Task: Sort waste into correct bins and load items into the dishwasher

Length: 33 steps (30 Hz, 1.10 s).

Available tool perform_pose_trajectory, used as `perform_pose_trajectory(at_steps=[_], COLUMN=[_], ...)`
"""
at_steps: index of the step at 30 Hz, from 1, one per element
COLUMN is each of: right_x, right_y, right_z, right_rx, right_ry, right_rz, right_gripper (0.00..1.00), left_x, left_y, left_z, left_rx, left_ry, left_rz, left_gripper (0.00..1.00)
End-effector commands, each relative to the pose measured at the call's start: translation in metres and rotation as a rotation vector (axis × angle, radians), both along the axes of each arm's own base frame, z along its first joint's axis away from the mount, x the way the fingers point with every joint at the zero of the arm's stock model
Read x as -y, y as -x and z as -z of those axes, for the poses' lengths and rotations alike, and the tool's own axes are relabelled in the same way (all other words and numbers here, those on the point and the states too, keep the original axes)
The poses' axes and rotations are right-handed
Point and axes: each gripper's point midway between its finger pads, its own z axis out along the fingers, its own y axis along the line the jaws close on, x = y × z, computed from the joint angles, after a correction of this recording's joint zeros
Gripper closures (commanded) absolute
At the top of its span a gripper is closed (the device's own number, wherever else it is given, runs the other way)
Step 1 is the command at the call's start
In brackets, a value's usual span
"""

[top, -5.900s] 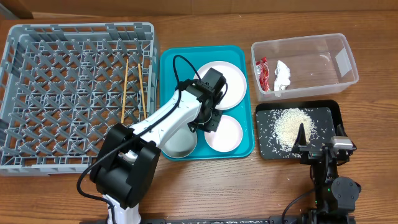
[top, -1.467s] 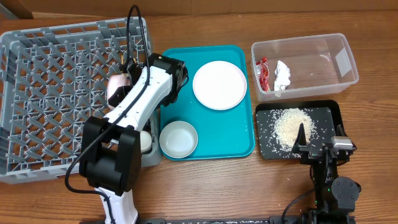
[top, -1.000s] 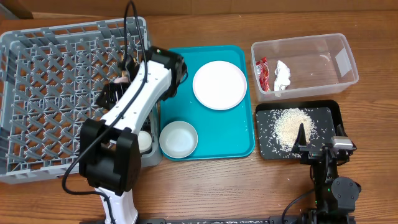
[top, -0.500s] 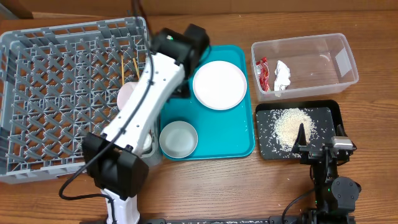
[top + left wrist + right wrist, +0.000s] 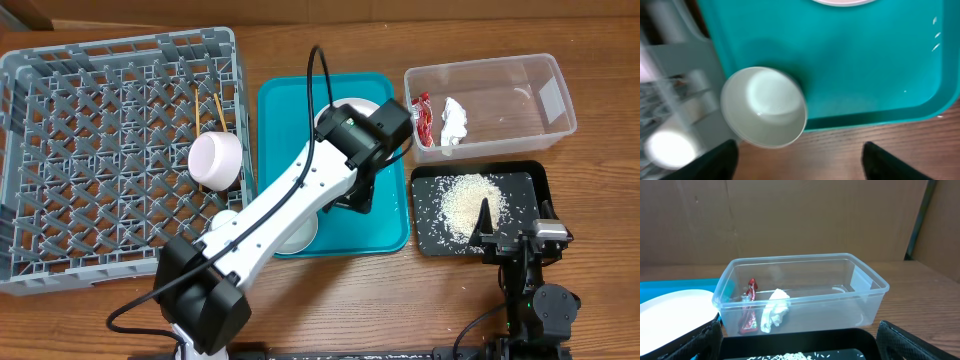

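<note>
Since half a second ago the left arm has swung off the large grey plastic lattice rack (image 5: pixel 100 170) and now reaches across the flat teal tray (image 5: pixel 275 130). The smaller white plate (image 5: pixel 217 160) it carried is left in the rack's right side, seemingly tilted, just on the near side of the two thin wooden chopsticks (image 5: pixel 218 108). From overhead the arm hides most of the pale round bowl (image 5: pixel 764 107) at the tray's near left corner, though the left wrist view has it whole. The small white cup (image 5: pixel 667 148), by the rack's near right corner, is only a blur at that view's edge. The large white round plate (image 5: pixel 348 104) farther back is mostly covered, and cut off at the wrist picture's top. The left gripper (image 5: pixel 799 150) hangs over the tray's near rim, fingers spread wide, holding and touching nothing. The right gripper (image 5: pixel 799 327) is parted just as wide and empty, above the black tray (image 5: pixel 530 170) of loose white rice grains (image 5: pixel 465 200). Beyond it the clear rectangular plastic tub (image 5: pixel 480 64) holds the crinkled red wrapper (image 5: pixel 421 118) and crumpled white tissue (image 5: pixel 453 122) at its left end.
</note>
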Motion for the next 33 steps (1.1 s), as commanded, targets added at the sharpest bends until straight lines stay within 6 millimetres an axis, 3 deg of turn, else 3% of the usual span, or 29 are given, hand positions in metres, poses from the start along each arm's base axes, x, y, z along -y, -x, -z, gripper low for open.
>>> perform_pose_trajectory(at_steps=[1,4,7,14,17,21,22,24,25,27,30,33], right_x=[0.0,0.0,0.0,0.0,0.0,0.0,0.0,0.0,0.0,0.0,0.0,0.0], right_y=[0.0,0.0,0.0,0.0,0.0,0.0,0.0,0.0,0.0,0.0,0.0,0.0], right_z=[0.001,0.001,0.001,0.001,0.001,0.001,0.001,0.001,0.001,0.001,0.001,0.001], right_rx=[0.004,0.004,0.004,0.004,0.004,0.004,0.004,0.004,0.004,0.004,0.004,0.004], right_ry=[0.004,0.004,0.004,0.004,0.004,0.004,0.004,0.004,0.004,0.004,0.004,0.004], right_rz=[0.002,0.002,0.002,0.002,0.002,0.002,0.002,0.002,0.002,0.002,0.002,0.002], right_gripper=[0.0,0.0,0.0,0.0,0.0,0.0,0.0,0.0,0.0,0.0,0.0,0.0], left_x=[0.009,0.021,0.009,0.007,-0.005,-0.027,-0.029,-0.028,-0.027,-0.027,-0.033,-0.035], left_y=[0.016,0.029,0.041,0.044,0.043,0.032,0.028,0.02,0.018,0.02,0.026,0.025], left_z=[0.038,0.062,0.08,0.08,0.071,0.058,0.058,0.063,0.073,0.086,0.107,0.113], left_rx=[-0.169,-0.246,-0.285,-0.287,-0.259,-0.203,-0.193,-0.177,-0.173,-0.184,-0.211,-0.207], left_ry=[0.14,0.231,0.19,0.184,0.145,0.12,0.129,0.146,0.146,0.137,0.087,0.069], left_rz=[0.022,0.047,0.025,0.022,-0.049,-0.13,-0.142,-0.147,-0.145,-0.142,-0.139,-0.139], left_gripper=[0.24,0.37,0.46,0.69,0.67,0.44,0.44,0.56,0.8,0.96,0.96,0.96])
